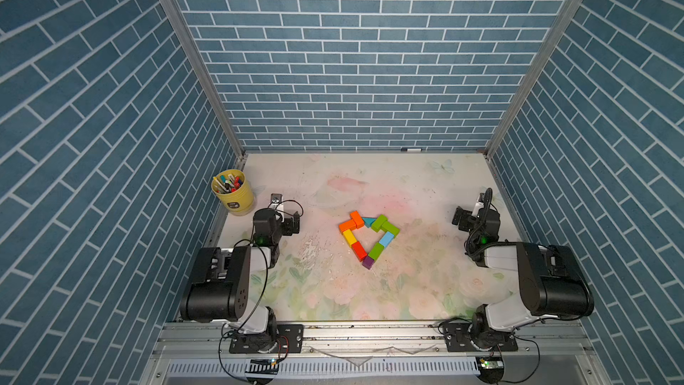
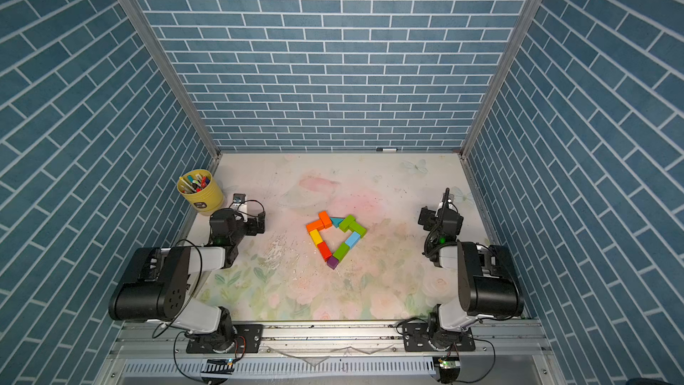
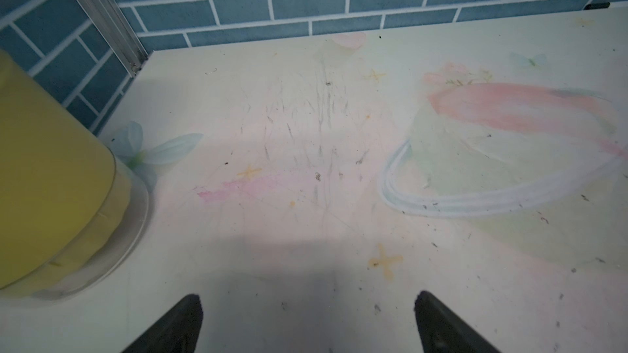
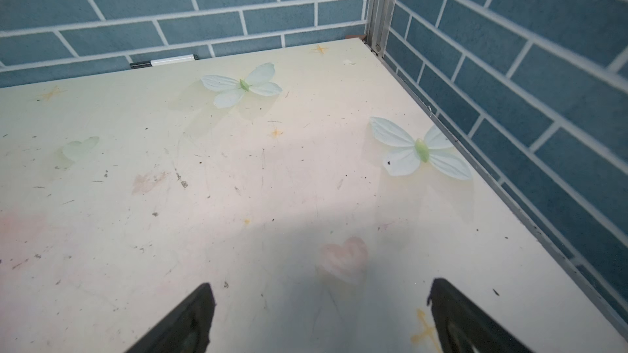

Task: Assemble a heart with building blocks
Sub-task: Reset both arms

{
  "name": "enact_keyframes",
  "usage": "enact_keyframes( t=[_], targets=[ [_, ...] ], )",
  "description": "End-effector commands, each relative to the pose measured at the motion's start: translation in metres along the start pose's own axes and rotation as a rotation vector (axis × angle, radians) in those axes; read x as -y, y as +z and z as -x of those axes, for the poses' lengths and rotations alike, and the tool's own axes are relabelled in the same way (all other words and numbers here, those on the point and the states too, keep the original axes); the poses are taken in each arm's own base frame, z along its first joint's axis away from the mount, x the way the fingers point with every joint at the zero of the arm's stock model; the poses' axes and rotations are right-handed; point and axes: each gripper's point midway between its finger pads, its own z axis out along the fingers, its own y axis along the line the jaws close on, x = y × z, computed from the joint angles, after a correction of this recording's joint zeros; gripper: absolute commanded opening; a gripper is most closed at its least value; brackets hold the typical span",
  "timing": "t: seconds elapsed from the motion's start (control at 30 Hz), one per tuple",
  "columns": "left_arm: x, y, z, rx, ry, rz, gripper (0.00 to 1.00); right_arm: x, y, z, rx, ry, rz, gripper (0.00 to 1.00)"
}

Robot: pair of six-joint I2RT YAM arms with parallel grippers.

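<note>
On my desk (image 1: 407,187), a yellow cup (image 1: 234,194) stands near the far left corner, close to the left edge. It holds a bundle of marker pens (image 1: 227,182). One black-and-white marker (image 4: 163,61) lies along the far edge, against the blue brick wall (image 1: 351,50). The desk surface carries a pale floral print with butterflies (image 4: 243,85) and scuff marks.

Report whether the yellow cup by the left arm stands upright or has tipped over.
Upright. The yellow cup stands on its base, mouth up, with marker pens standing inside.
</note>
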Motion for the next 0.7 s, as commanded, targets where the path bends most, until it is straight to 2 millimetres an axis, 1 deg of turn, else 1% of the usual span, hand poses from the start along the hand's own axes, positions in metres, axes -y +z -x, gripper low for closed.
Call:
enact_keyframes(
  t=[0.0,0.67],
  targets=[
    [-0.005,0.0009,0.0163,0.043,0.013,0.068,1.0,-0.0004,-0.0003,0.004,0.025,-0.042,0.005,0.99],
    [-0.0041,0.0005,0.0162,0.039,0.024,0.075,1.0,-0.0007,0.0011,0.0027,0.017,-0.043,0.006,0.99]
  ],
)
